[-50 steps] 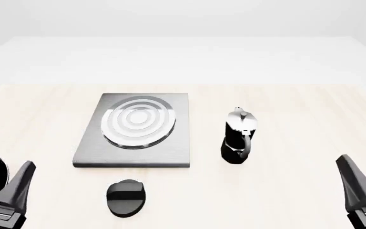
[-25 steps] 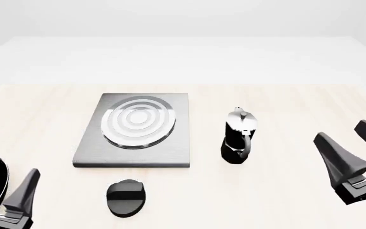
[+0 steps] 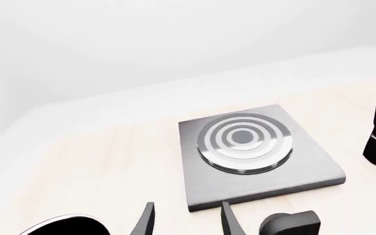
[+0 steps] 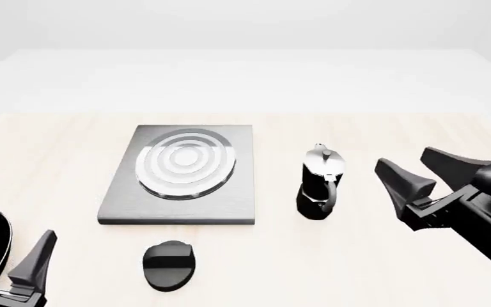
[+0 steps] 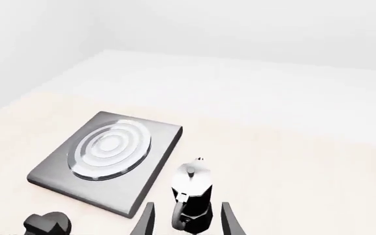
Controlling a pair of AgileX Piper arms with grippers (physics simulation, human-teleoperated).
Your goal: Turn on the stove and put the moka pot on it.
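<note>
Since the right pincer (image 4: 416,169) hangs spread and empty, the pot (image 4: 319,184) stands upright on the tabletop (image 4: 382,256) just ahead of its tips, beside the stove (image 4: 181,174). Likely rigid, light, slick facets: grip across the body or handle. Left pincer (image 3: 186,219) also spread, knob (image 4: 169,265) near it.

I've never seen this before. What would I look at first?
First, the flat grey metal stove with shiny silver rings, mid-table. Right of it stands the small black moka pot with a silver lid, untouched. The open right end effector hovers beside the pot, and a black oval knob lies in front of the stove.
</note>
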